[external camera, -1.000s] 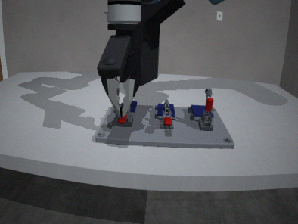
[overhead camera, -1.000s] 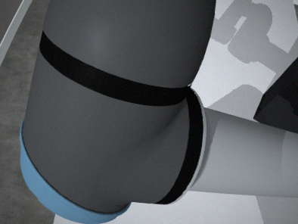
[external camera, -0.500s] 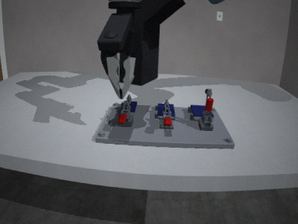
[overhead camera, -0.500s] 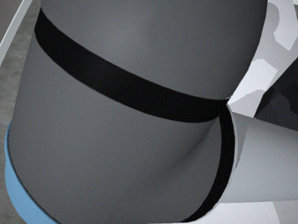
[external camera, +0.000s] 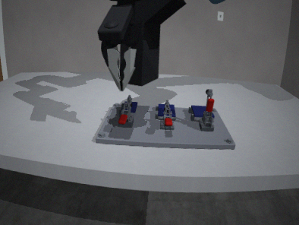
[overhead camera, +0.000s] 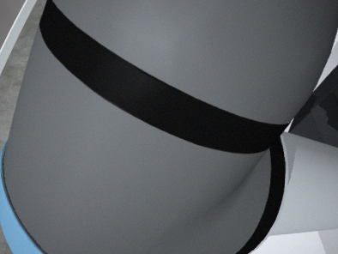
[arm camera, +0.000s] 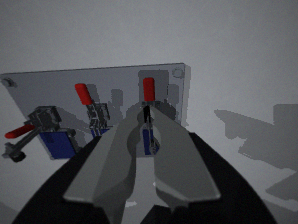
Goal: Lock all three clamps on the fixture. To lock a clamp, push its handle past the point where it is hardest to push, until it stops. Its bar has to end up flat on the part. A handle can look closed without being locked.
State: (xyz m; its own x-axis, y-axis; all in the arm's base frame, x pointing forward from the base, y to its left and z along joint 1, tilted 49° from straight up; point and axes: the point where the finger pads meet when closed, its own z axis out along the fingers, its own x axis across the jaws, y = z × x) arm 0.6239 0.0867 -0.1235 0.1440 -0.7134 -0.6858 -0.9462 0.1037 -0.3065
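My claw (external camera: 121,88) hung pressed together, pinching nothing, its two grey fingers meeting at the tips above the grey fixture plate (external camera: 167,141). Directly beneath the tips sat the nearest clamp (external camera: 124,113), its red handle (external camera: 123,119) laid low toward the plate's front edge and its bar reaching back over a blue part (external camera: 133,105). Open air separated my fingertips from that handle.

One place along the plate from my claw stood the middle clamp (external camera: 168,115), its red handle (external camera: 168,122) also lying low, with a blue part (external camera: 162,108) behind it. Farthest from my claw along the plate, the third clamp (external camera: 207,121) held its red handle (external camera: 209,105) upright, the bar raised off its blue part (external camera: 197,109).

The plate lay flat on the pale table (external camera: 53,144), with bare surface all round it and the table's curved front edge well short of the plate. Beyond the table stood a plain wall bearing a small white switch plate (external camera: 220,16).

From the wrist, my own fingers covered the base of the nearest clamp, and whether either lowered bar truly lay flat on its part could not be made out. The top view was almost wholly filled by my grey arm (overhead camera: 129,180) and its black band (overhead camera: 163,107); the fixture was hidden there.
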